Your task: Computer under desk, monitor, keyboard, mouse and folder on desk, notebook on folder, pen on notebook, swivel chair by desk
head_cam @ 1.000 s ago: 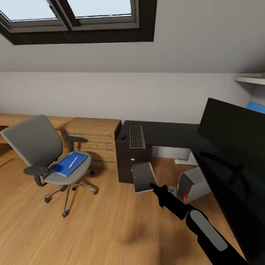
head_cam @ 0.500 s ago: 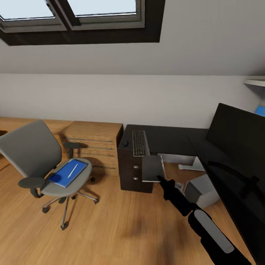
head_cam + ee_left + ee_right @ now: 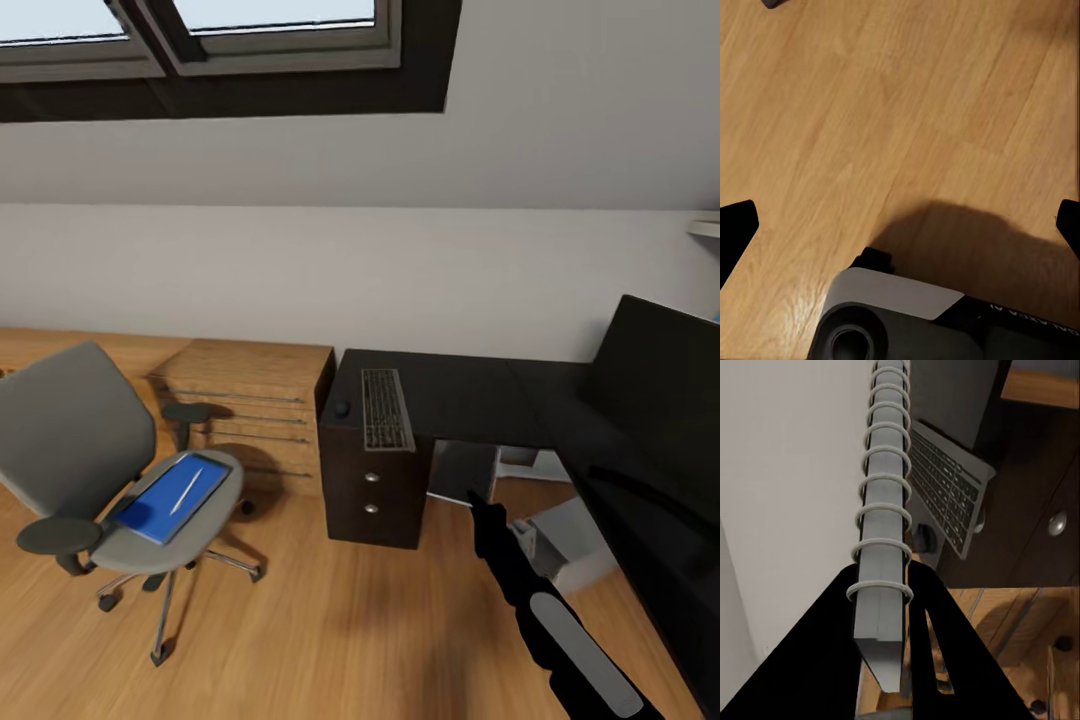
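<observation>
Below the desk (image 3: 470, 385) edge, right fingers (image 3: 832, 637) pinch the half-hidden notebook (image 3: 883, 521); left fingers (image 3: 736, 231) spread.

The right gripper (image 3: 470, 495) has carried the notebook (image 3: 462, 472) forward, up to the desk (image 3: 470, 385) edge.

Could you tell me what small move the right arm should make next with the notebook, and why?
Probably lift it. The right gripper is shut on the notebook at its spiral spine, and in the head view the notebook sits below the desk top's edge, beside the keyboard, so it likely needs height to clear the edge.
</observation>
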